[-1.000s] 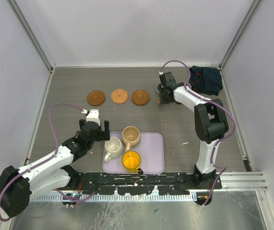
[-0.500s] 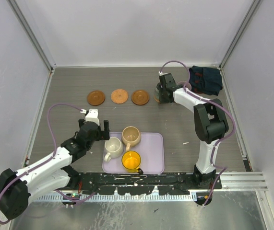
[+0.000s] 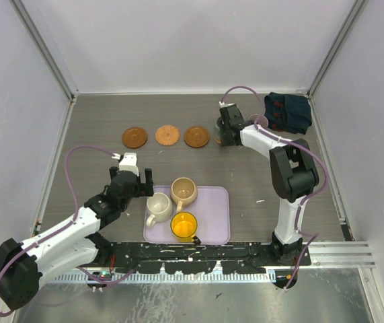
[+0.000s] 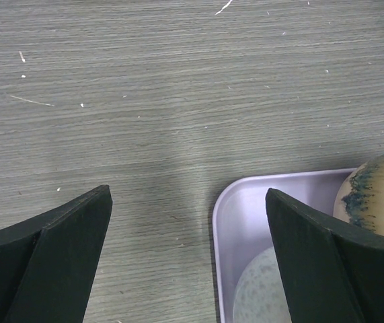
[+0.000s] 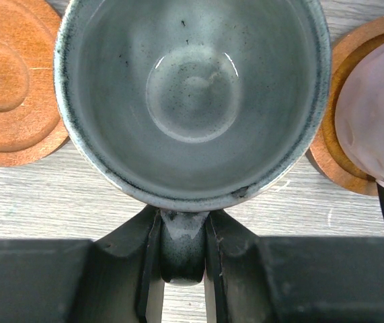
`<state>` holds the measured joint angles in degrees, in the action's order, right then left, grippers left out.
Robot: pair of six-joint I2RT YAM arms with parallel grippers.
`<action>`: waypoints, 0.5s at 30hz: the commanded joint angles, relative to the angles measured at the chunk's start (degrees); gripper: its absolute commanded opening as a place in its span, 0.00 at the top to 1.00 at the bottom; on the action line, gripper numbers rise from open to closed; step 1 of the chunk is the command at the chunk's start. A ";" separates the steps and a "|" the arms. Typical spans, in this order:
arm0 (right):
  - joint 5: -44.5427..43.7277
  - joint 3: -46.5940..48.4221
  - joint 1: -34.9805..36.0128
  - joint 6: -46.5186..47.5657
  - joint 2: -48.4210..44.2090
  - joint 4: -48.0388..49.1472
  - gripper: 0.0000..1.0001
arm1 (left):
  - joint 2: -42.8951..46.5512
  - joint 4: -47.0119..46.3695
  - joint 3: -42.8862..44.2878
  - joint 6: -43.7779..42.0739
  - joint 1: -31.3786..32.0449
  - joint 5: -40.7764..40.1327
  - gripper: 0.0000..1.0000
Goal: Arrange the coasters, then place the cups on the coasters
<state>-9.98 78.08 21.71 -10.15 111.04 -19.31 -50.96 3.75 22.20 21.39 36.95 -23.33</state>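
Right pincer point(image 5: 181, 239) on handle of grey-green cup point(image 5: 192, 94), bowl straight ahead, seemingly upright.

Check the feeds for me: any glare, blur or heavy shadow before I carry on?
Top external: even light, sharp, only faint shadows. Left wrist: table grain crisp, a soft shadow band down the middle; the tan cup at the edge is slightly soft. Right wrist: two small glare arcs inside the grey-green cup; the mauve cup at right is blurred.
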 commanded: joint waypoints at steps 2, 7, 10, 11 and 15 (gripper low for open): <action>-1.00 0.84 1.64 0.61 -0.35 2.89 0.99 | 1.44 -1.21 0.15 -0.39 -0.21 -1.38 0.02; -1.96 0.71 2.06 -0.06 -0.64 2.35 0.82 | 1.82 -0.89 0.02 -0.25 -0.21 -1.36 0.02; -5.18 0.36 2.02 -0.76 -0.83 2.31 0.67 | 1.91 -0.78 0.04 -0.18 -0.26 -1.24 0.02; -5.83 0.33 2.02 -0.92 -0.85 2.22 0.67 | 2.05 -0.76 0.03 -0.08 -0.22 -1.19 0.02; -8.54 0.40 2.09 -1.86 -0.44 1.60 0.71 | 2.21 -0.72 -0.12 -0.03 -0.21 -1.04 0.02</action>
<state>-13.98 77.97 23.53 -10.87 111.07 -19.33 -49.93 4.16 22.13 21.43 36.95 -23.35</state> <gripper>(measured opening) 0.317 0.983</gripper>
